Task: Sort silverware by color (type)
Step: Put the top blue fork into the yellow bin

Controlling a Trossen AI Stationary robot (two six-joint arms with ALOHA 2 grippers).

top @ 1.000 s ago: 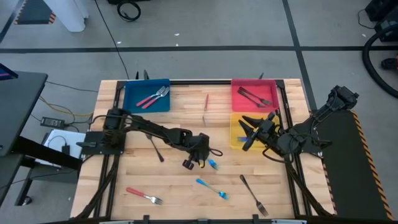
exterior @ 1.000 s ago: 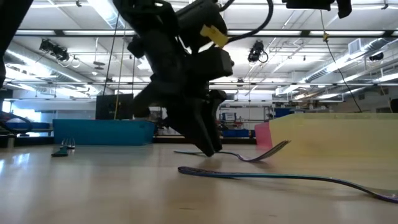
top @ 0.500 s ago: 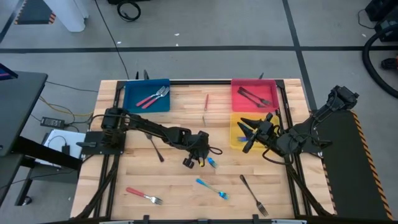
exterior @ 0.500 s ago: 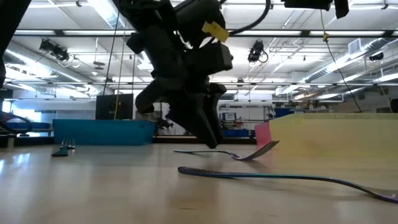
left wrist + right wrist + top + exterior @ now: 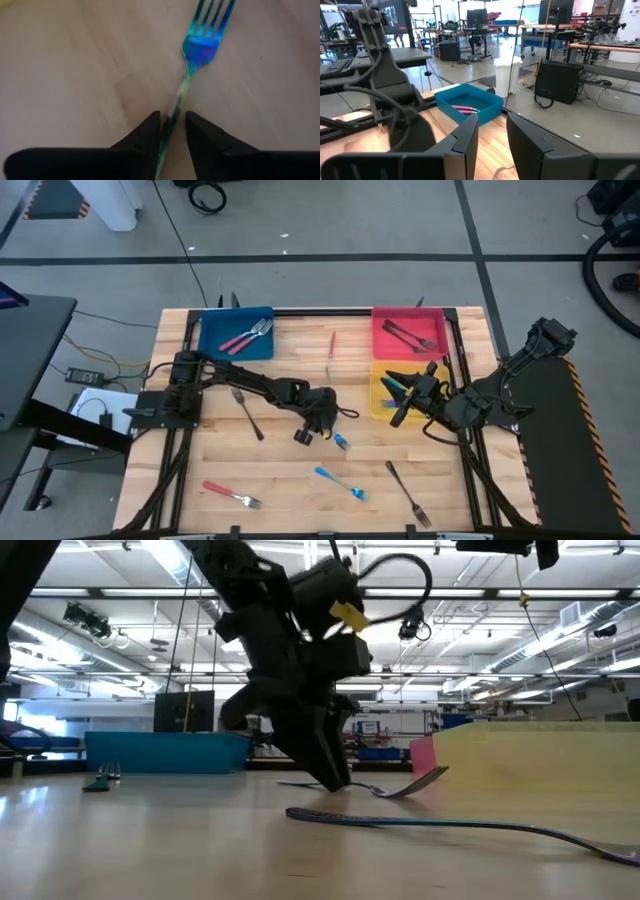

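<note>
Left wrist view — left claw [image 5: 172, 131] narrow, straddling blue fork [image 5: 200, 47] handle — tines beyond.

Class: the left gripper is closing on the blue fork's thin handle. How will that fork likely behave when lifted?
The blue fork looks like stiff metal, so probably no flopping. Gripped low on its handle by the left gripper, it may pivot head-down. Its glossy finish suggests slipping.

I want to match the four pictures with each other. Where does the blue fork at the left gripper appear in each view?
High view: the blue fork lies mid-table, at the left gripper.
Low view: centre, its head tilted up beside the gripper; fork.
Left wrist view: its handle runs between the jaws, tines beyond; fork.
Right wrist view: not in it.
Shared landmark: the blue tray.
</note>
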